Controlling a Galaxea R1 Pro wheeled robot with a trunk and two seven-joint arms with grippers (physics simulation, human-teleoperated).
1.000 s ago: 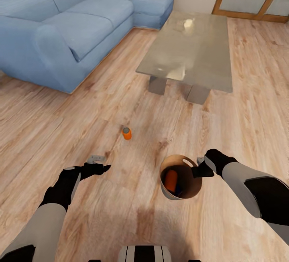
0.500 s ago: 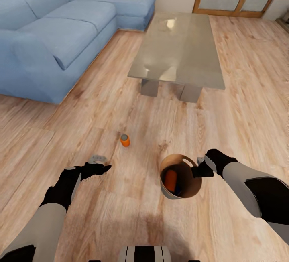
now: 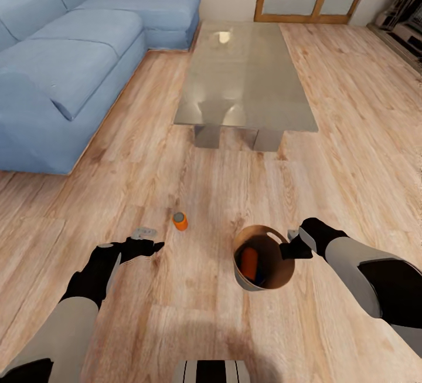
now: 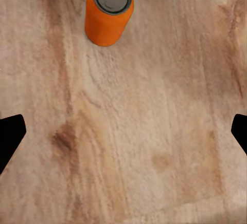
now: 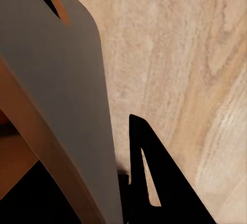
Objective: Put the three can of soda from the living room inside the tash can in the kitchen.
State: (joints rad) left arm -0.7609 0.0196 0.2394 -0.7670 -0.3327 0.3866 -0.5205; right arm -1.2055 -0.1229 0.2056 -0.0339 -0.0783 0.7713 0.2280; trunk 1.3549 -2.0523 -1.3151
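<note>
Change: our view has swung since a second ago; sofa and coffee table sit further left, arms and bin unchanged.
Bin (image 3: 275, 280): held off the floor (image 3: 176, 324) by our right gripper, one orange can (image 3: 250, 262) inside.
Right gripper (image 3: 288, 250): fingers (image 5: 146, 183) clamped over the bin's rim.
Left gripper (image 3: 153, 241): fingers spread wide, empty.
Loose can (image 3: 180, 220): upright on the floor, just beyond our left gripper.
Coffee table (image 3: 246, 78): glass, further off.
Sofa (image 3: 64, 60): blue, far left.
</note>
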